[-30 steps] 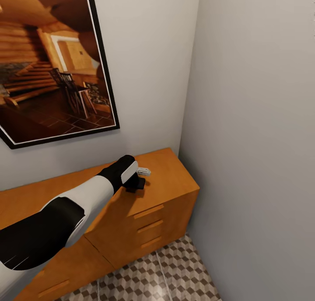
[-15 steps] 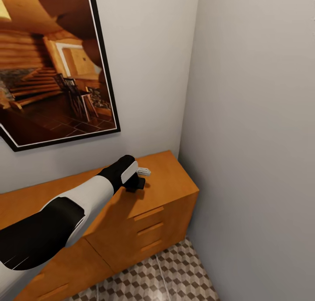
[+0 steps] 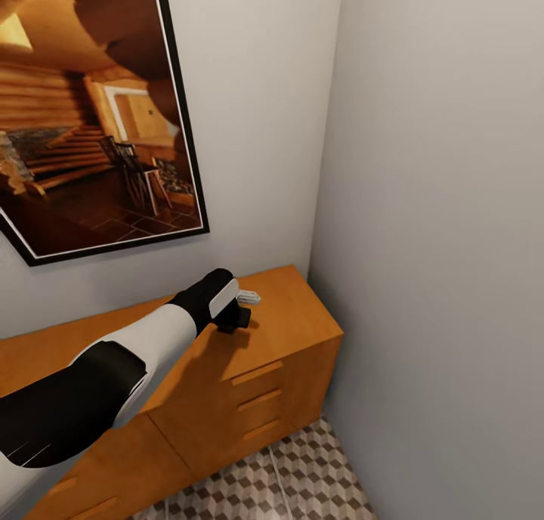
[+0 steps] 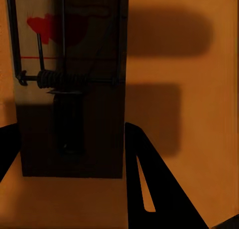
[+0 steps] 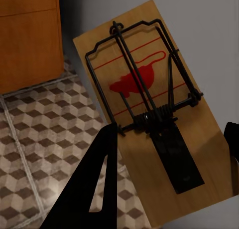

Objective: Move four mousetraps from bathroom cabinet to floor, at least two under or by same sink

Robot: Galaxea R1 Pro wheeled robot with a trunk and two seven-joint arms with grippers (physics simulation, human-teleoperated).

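Head view, far left: a framed picture [image 3: 91, 119] of a timber interior hangs on the wall above the cabinet [image 3: 287, 369]. My left arm reaches across the cabinet top, and the left claw [image 3: 236, 316] is down at the top surface near the cabinet's right end.

Left wrist view: a mousetrap [image 4: 69, 84] lies flat on the orange-brown cabinet top, in shadow, red spot and black spring visible. The left claw [image 4: 74, 154] has one dark finger [image 4: 149, 184] just beside the board's edge and the other at the opposite side. I cannot tell whether the fingers are pressing the board or only flanking it; the shadow hides the contact lines.

Head view, lower right of centre: a patch of the bathroom floor [image 3: 302, 475] with its cube-pattern tiles shows below the cabinet drawers, in the corner by the grey side wall.

Right wrist view: the right claw [image 5: 172, 174] is clenched on a second mousetrap [image 5: 149, 124], which is tilted, held above the patterned floor [image 5: 35, 139], with a cabinet face [image 5: 30, 39] beyond it.
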